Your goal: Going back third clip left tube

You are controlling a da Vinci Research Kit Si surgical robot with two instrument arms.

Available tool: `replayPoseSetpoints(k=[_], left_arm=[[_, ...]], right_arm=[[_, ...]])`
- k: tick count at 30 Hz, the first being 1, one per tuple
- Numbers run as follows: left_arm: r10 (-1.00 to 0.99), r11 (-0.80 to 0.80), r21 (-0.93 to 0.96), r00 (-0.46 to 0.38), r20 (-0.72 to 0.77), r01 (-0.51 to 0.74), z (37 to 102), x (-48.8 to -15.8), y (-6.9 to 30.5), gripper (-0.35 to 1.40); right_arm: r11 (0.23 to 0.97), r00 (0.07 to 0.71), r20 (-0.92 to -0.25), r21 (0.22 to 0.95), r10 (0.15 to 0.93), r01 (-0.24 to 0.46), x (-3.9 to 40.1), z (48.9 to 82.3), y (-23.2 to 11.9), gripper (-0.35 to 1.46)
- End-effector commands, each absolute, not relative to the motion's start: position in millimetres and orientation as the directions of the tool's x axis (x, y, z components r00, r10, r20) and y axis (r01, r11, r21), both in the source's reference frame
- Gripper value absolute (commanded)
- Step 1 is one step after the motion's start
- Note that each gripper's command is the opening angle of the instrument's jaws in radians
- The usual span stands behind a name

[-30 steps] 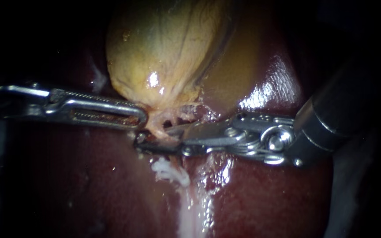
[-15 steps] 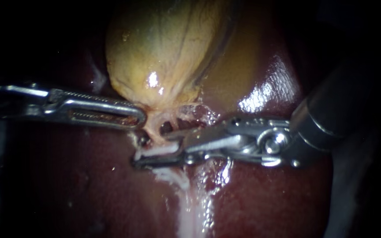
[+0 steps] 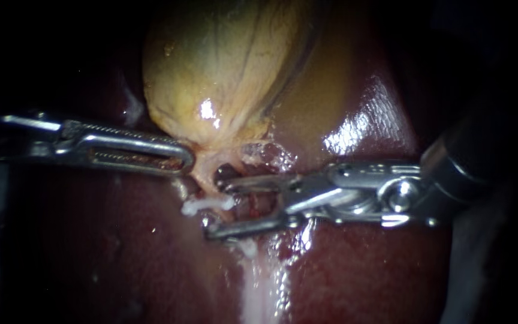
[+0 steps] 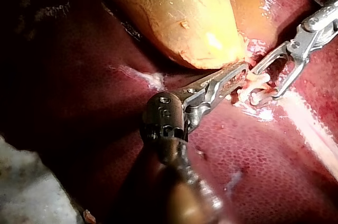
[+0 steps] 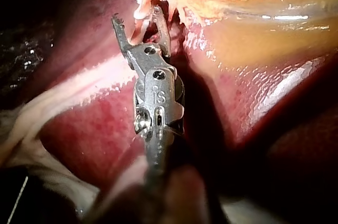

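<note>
**Open jaws around the clip, ready to pull away**

The right instrument (image 3: 213,207), a shiny metal rod that comes in from the right, has its two thin jaws spread wide. Right at their tips sits the small white clip (image 3: 196,207). It lies flat across the thin pale pink tube (image 3: 206,179) that hangs down from the big yellow-brown gallbladder (image 3: 223,72). The jaws do not seem to squeeze the clip. One is above it and one is below it, with a little room on each side.

The tube runs up and down in the endoscope view. The clip crosses it from side to side, and the right instrument points the same way as the clip. So I think the safe way out is straight back along its own rod, to the right, with the jaws kept apart so they do not catch the clip.

The clip looks closed and snug on the tube. I can see another white clip just below it.

The left instrument (image 3: 188,161), a silver rod with long slotted jaws, has them pressed together. They look to be pinching the pale stringy tissue (image 3: 202,157) under the gallbladder. It is just beside the tube, above the clip. The dark red wet liver (image 3: 361,270) lies under everything.
</note>
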State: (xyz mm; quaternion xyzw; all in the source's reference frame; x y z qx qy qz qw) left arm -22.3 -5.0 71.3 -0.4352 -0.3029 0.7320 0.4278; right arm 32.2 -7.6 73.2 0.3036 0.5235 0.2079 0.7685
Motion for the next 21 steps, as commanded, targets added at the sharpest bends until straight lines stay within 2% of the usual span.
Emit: replayPoseSetpoints(k=[1, 8, 11, 21], left_arm=[[0.890, -0.450, -0.816, -0.254, -0.378, -0.364, 71.4, -22.2, -5.0, -0.35], [0.890, -0.450, -0.816, -0.254, -0.378, -0.363, 71.5, -22.1, -4.9, -0.35], [0.890, -0.450, -0.816, -0.254, -0.378, -0.363, 71.5, -22.2, -4.9, -0.35], [0.890, -0.451, -0.815, -0.254, -0.379, -0.365, 71.8, -22.5, -4.9, -0.35]], right_arm=[[0.739, 0.366, -0.690, 0.674, 0.624, 0.009, 31.2, 72.7, -7.4, 0.49], [0.789, 0.366, -0.751, 0.611, 0.550, 0.069, 25.6, 69.6, -5.2, 0.49], [0.802, 0.364, -0.760, 0.595, 0.538, 0.056, 23.7, 68.5, -4.0, 0.49], [0.813, 0.363, -0.772, 0.579, 0.521, 0.066, 21.8, 67.6, -2.9, 0.49]])
